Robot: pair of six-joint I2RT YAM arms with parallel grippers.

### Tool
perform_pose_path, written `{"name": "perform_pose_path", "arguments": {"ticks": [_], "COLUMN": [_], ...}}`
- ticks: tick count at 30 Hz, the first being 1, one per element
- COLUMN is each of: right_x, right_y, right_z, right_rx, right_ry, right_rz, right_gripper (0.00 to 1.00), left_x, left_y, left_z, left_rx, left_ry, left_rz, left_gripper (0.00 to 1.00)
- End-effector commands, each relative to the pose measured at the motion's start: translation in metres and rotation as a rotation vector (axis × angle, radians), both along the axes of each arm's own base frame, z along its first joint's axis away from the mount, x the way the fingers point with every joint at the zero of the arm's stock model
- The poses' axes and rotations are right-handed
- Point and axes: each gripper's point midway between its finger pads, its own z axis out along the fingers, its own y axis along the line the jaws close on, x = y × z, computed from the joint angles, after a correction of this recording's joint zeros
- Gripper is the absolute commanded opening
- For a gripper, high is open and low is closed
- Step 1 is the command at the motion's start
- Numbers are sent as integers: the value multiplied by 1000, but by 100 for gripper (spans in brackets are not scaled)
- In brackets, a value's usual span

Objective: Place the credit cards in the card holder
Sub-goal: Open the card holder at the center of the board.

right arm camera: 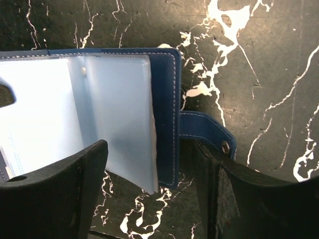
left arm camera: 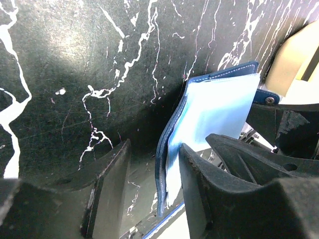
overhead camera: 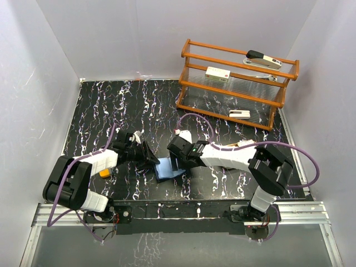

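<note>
The card holder [overhead camera: 166,168] lies open mid-table, with a navy cover, pale blue plastic sleeves [right arm camera: 84,114] and a snap tab [right arm camera: 209,132]. From the left, my left gripper [overhead camera: 149,158] straddles one raised flap [left arm camera: 172,149]. Its right finger [left arm camera: 199,179] rests against the sleeves, its left finger stands apart, and the jaws are open. From the right, my right gripper [right arm camera: 149,149] is open around the cover's edge [right arm camera: 167,99], with one finger by the tab. A small orange flat piece [overhead camera: 104,173], perhaps one of the credit cards, lies beside the left arm. No card shows in the wrist views.
A wooden rack [overhead camera: 233,83] stands at the back right and holds white block-shaped devices [overhead camera: 217,73]. A tan object [overhead camera: 240,145] peeks out behind the right arm. White walls enclose the black marbled table [overhead camera: 128,105].
</note>
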Motion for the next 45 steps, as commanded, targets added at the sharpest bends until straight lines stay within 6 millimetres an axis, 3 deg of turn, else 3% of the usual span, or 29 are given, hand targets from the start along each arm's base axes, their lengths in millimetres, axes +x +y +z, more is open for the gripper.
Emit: {"name": "perform_pose_path", "arguments": {"ticks": [1, 5, 15, 17, 22, 26, 29, 34, 41, 45], "right_x": [10, 9, 6, 4, 5, 6, 11, 24, 47, 69], "right_y": [23, 37, 39, 37, 33, 31, 29, 19, -10, -42], "right_z": [10, 9, 2, -9, -13, -11, 2, 39, 71, 88], "right_rx": [58, 99, 88, 57, 28, 14, -2, -20, -68, -132], "right_ry": [-17, -9, 12, 28, 28, 24, 1, -91, -181, -237], "right_rz": [26, 77, 77, 76, 68, 74, 71, 71, 64, 24], "right_gripper": [68, 74, 74, 74, 74, 74, 74, 74, 73, 72], "left_x": [-1, -4, -4, -3, -1, 3, 7, 7, -2, -9], "left_y": [5, 9, -5, -6, 2, 4, 2, -3, -4, -1], "left_z": [0, -2, 14, 14, 11, 22, 30, 39, 45, 53], "left_rx": [57, 88, -16, -15, 49, 57, 50, 17, 4, 23], "left_ry": [-17, -15, -19, -22, -19, -62, -85, -99, -87, -86], "left_rz": [-22, -38, -35, -34, -29, -28, -34, -56, -85, -133], "left_gripper": [42, 45, 48, 47, 28, 11, 1, 0, 0, 0]}}
